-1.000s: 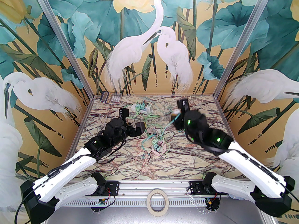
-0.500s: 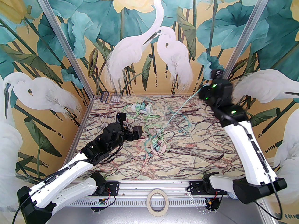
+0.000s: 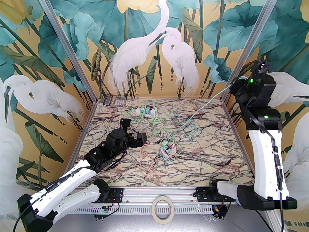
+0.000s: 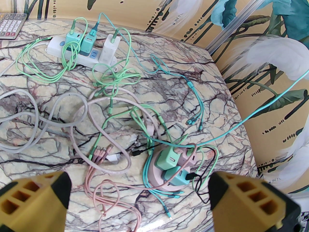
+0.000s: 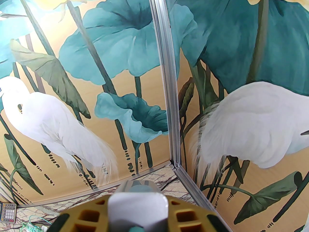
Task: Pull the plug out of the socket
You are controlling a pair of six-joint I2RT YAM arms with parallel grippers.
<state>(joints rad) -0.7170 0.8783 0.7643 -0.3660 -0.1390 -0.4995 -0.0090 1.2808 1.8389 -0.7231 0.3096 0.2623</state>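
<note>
Plug [image 5: 137, 205] pinched in right pincer [image 3: 262, 66], high over bench's [image 3: 205, 158] right edge; cable [image 3: 205, 104] slants down-left toward round socket [image 4: 154, 177] near spread left pincer [image 4: 140, 188]

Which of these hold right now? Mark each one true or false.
1. The right fingers grip a white boxy plug, high above the marble table. True.
2. The left fingers are shut on the round pink socket hub. False: open, holding nothing.
3. A teal cable stretches from the raised plug down to the table. True.
4. The long white power strip is bare. False: three chargers sit in it.
</note>
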